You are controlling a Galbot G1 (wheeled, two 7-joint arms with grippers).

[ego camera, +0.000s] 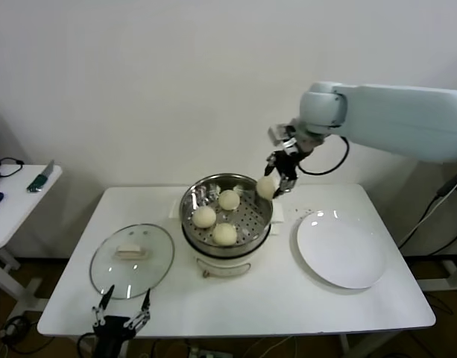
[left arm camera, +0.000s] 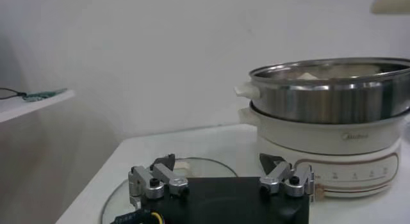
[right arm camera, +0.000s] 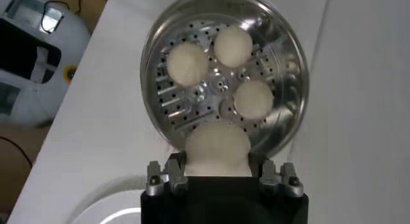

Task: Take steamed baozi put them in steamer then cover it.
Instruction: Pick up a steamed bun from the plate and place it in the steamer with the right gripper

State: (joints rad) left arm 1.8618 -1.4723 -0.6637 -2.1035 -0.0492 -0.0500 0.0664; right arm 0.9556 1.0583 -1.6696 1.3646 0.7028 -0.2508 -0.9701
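My right gripper (ego camera: 279,181) has the last bao (ego camera: 266,187) pinched by its sides, just over the steamer (ego camera: 227,211) rim. It's soft, light dough, so I'd squeeze gently. Three sit inside. Left gripper (ego camera: 122,307) waits open by the lid (ego camera: 132,259).

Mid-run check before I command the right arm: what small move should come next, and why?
Probably carry the fourth baozi inward and lower it. The right gripper holds it above the steamer rim, three buns already inside, with bare perforated floor nearest it. The left gripper waits by the cover.
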